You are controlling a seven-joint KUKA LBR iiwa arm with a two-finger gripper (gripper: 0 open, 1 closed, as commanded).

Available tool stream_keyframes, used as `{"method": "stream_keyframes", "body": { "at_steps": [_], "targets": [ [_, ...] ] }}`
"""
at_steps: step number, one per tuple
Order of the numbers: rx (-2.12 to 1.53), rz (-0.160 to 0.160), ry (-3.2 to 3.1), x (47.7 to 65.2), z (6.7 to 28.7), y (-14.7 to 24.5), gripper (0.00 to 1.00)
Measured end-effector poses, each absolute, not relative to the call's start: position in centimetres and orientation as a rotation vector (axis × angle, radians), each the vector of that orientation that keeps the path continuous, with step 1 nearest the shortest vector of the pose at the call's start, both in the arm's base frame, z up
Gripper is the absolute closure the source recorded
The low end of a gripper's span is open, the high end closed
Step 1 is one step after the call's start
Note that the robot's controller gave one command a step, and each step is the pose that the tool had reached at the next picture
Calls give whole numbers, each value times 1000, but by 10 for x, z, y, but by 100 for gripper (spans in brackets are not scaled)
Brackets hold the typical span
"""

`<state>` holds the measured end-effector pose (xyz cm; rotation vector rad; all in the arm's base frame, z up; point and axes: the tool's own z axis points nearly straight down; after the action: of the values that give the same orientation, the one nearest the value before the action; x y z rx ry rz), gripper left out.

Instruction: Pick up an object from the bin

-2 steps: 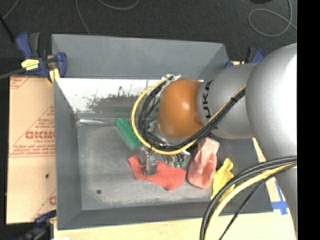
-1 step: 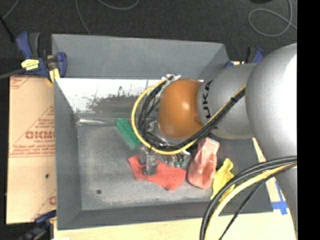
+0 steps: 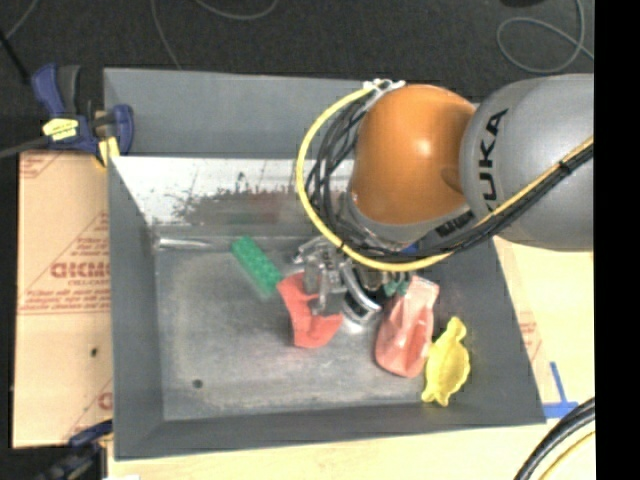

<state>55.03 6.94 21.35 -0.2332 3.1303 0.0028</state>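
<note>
Grey metal bin (image 3: 135, 298) under the camera, and the arm reaches in from the right, its orange cover (image 3: 405, 153) hanging big over the middle. The gripper (image 3: 330, 290) sits low, right down on the upper edge of a red, folded-looking piece (image 3: 310, 323) lying mid-floor. Whether it is spread or closed on that piece, I cannot tell: the wrist hides too much.

A green studded block (image 3: 255, 264) lies just beside the red piece, up and to the left. A pink lumpy thing (image 3: 405, 333) lies to the right, with a yellow one (image 3: 446, 364) touching it on the far side.

My read: this is the grasp step, at the bottom of the reach, with nothing lifted. Next comes a firm pinch on the red piece and a straight rise, clear of the green block and the pink neighbour.
</note>
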Motion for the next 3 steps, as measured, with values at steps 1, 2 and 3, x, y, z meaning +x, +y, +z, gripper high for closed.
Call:
{"method": "stream_keyframes", "body": {
  "at_steps": [1,2,3],
  "targets": [
    [-231,5,3133,550,213,70,100],
    [-228,6,3133,550,213,70,100],
    [-226,6,3133,550,213,70,100]
  ]
}}
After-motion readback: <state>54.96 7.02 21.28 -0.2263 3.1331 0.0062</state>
